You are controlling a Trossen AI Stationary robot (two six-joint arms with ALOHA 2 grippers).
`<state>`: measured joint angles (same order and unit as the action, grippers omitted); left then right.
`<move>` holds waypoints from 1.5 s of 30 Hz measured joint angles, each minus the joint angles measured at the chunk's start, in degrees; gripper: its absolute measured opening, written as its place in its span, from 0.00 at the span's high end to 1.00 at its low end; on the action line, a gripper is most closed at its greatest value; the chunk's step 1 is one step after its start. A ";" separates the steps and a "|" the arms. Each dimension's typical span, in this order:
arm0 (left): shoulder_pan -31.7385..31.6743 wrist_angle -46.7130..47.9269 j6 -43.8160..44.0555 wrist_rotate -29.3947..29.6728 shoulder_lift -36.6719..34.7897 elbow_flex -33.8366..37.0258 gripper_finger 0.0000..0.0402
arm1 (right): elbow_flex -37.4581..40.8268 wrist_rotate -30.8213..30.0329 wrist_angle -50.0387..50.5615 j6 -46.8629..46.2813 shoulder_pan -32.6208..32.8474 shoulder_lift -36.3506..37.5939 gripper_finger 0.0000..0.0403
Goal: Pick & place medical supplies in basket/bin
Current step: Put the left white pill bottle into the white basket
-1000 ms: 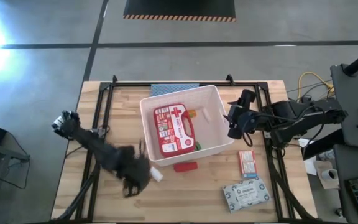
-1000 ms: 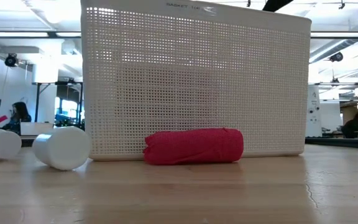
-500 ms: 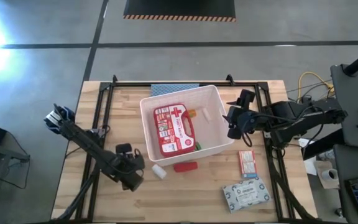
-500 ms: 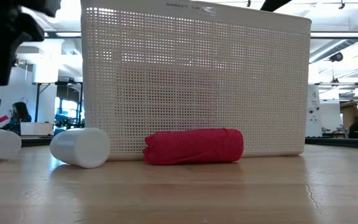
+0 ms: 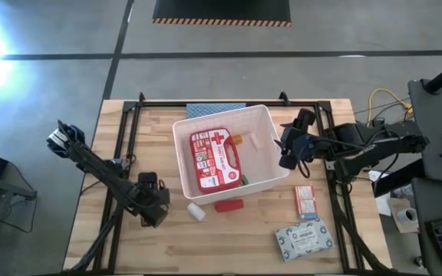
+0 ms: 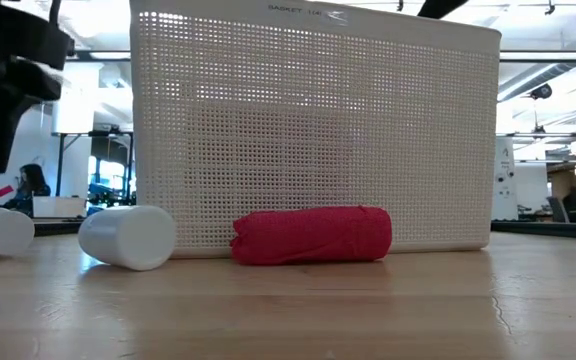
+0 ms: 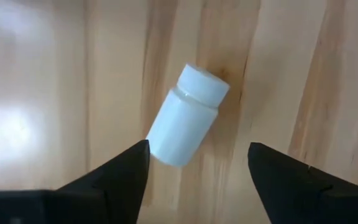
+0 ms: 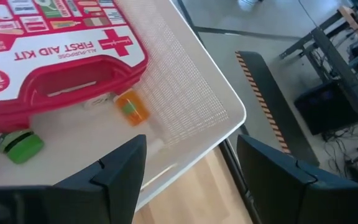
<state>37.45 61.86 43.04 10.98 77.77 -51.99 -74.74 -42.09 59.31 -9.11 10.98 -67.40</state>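
Observation:
The white basket (image 5: pixel 261 123) stands mid-table and holds the red first-aid case (image 5: pixel 215 159), a green bottle (image 8: pixel 18 147) and a small orange vial (image 8: pixel 132 107). A red tube (image 5: pixel 229 205) and a white roll (image 5: pixel 196 211) lie on their sides by its near wall. The red-white box (image 5: pixel 305 201) and pale pack (image 5: pixel 304 238) lie flat to the right. My left gripper (image 5: pixel 148 201) hangs open above a second white capped bottle (image 7: pixel 188 115) lying on the wood, apart from it. My right gripper (image 8: pixel 190 149) is open over the basket's right rim.
A black metal frame (image 5: pixel 129 138) borders the wooden tabletop. A blue patterned item (image 5: pixel 215 108) shows behind the basket's far wall. Bare wood lies between the white roll and the pale pack. Cables and equipment stand off the table's right side.
My left gripper has drawn back from beside the white roll toward the table's left edge and has come down. The white roll has rolled a little toward the red tube and now lies still. The right arm has kept still.

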 joint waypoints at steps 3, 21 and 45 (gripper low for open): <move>0.00 -4.01 -2.06 -0.01 -1.36 3.22 0.35 | 0.00 0.01 -0.04 -0.36 -0.69 0.00 0.40; -2.75 -15.03 11.36 -5.69 -1.19 12.09 0.54 | 0.00 0.03 -0.11 -1.45 -2.79 0.00 0.40; -25.84 -23.57 -16.00 19.17 -0.45 -33.24 0.53 | 0.00 0.01 -0.24 3.69 -3.77 0.00 0.40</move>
<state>11.61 38.29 27.04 30.16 77.32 -85.23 -74.74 -42.09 59.07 -5.42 7.20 -67.40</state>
